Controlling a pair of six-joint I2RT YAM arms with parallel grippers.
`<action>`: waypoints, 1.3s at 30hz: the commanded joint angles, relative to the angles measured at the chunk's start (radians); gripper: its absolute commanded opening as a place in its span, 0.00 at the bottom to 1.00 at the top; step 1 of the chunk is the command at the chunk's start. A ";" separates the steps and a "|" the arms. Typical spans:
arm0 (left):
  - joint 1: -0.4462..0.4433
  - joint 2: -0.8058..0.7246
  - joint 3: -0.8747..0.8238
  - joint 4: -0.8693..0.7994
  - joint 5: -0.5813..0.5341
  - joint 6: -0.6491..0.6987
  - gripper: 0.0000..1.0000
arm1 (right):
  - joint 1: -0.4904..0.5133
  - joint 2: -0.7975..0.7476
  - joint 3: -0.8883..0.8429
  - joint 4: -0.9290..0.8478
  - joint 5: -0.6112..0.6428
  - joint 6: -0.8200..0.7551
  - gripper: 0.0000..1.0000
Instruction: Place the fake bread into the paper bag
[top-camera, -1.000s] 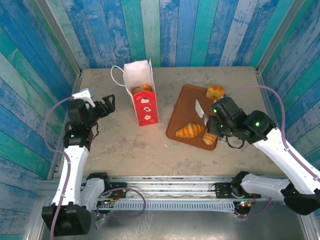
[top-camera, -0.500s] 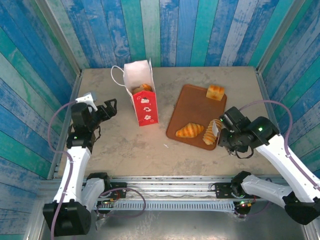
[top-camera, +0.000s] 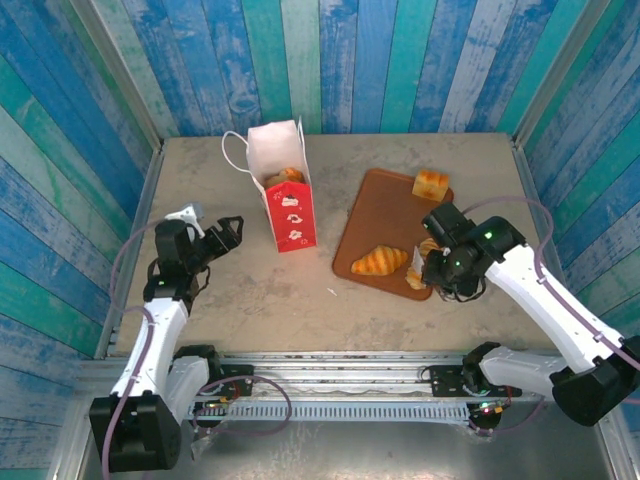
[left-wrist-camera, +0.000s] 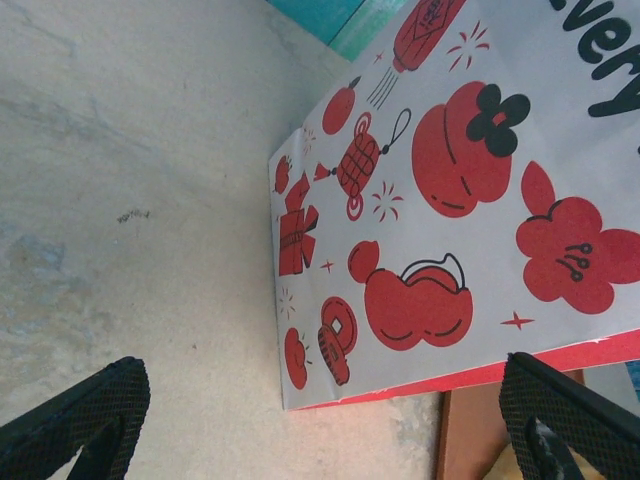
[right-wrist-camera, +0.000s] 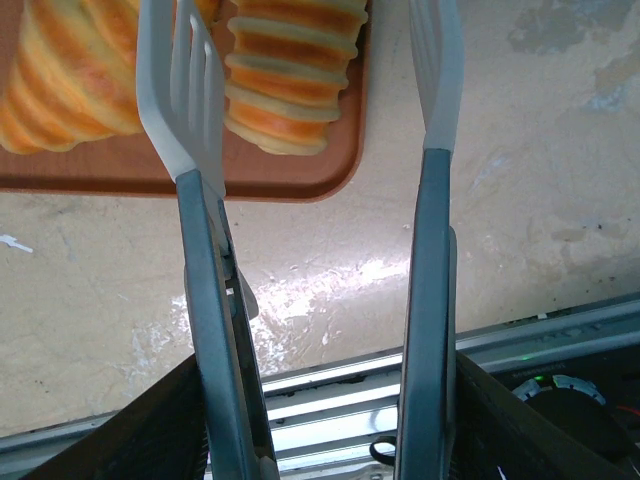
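1. Blue plank walls ring the tabletop (top-camera: 240, 290); bag (top-camera: 285, 195) at ten o'clock, some bread (top-camera: 290, 175) inside.
2. Tray (top-camera: 385, 215) at three o'clock bears croissant (top-camera: 380, 261), horn (right-wrist-camera: 290, 75), bun (top-camera: 431, 185).
3. Right end effector (top-camera: 438, 265) is clamped on tongs (right-wrist-camera: 205, 300), tips apart astride horn. Picking step, I judge; next, squeeze and lift.
4. Left end effector (top-camera: 220, 238) gapes empty, facing bag.

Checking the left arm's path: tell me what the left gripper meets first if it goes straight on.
Likely the paper bag, its printed side facing the left gripper; bare table lies between.
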 joint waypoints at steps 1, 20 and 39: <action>-0.003 0.003 -0.007 0.034 0.015 -0.007 0.94 | -0.013 0.018 -0.004 0.034 -0.025 -0.027 0.59; -0.002 0.013 0.001 0.026 0.004 0.012 0.94 | -0.030 0.100 -0.030 0.071 -0.065 -0.053 0.57; -0.003 0.017 -0.001 0.029 0.002 0.011 0.94 | -0.040 0.107 -0.047 0.061 -0.043 -0.083 0.52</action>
